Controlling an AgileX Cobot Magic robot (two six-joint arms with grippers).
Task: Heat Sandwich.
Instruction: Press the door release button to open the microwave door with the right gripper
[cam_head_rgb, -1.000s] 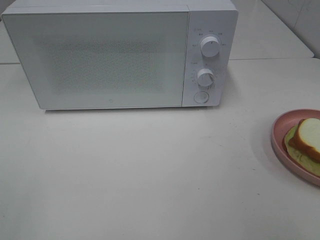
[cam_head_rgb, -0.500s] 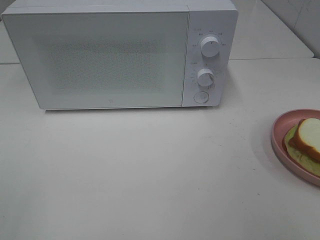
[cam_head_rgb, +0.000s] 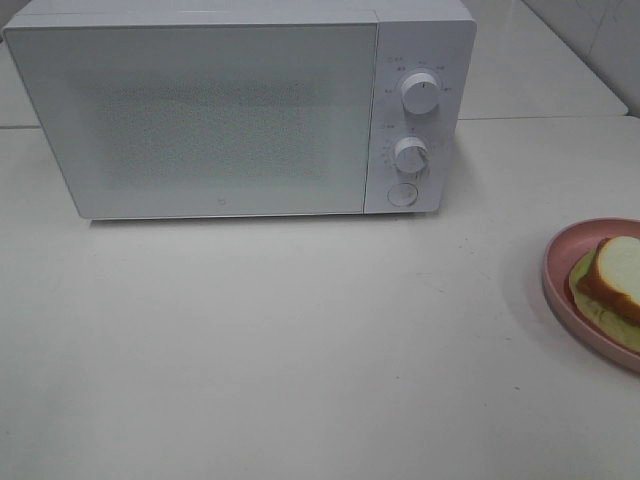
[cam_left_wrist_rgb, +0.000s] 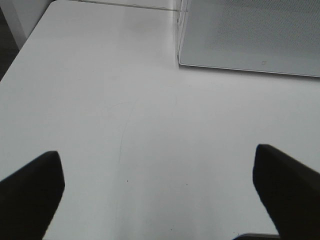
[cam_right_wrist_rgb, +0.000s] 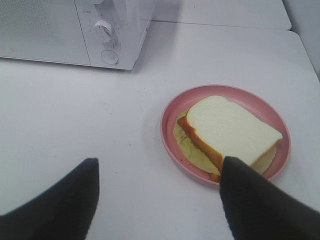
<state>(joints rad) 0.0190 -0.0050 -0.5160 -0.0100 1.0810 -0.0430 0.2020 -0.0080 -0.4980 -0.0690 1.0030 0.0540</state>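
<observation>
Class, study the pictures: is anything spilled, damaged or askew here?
Nothing stands out. The microwave stands shut on the table; the sandwich lies whole on its plate, lettuce poking out slightly.

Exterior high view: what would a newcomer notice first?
The big white microwave, door shut, fills the far left of the table. The only colour is the pink plate at the right edge, which carries the sandwich and is partly cut off by the frame.

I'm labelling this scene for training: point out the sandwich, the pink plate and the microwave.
sandwich (cam_right_wrist_rgb: 230, 127), right wrist view, top bread slice.
pink plate (cam_right_wrist_rgb: 171, 109), right wrist view, bare rim.
microwave (cam_head_rgb: 220, 120), exterior high view, middle of its door.
</observation>
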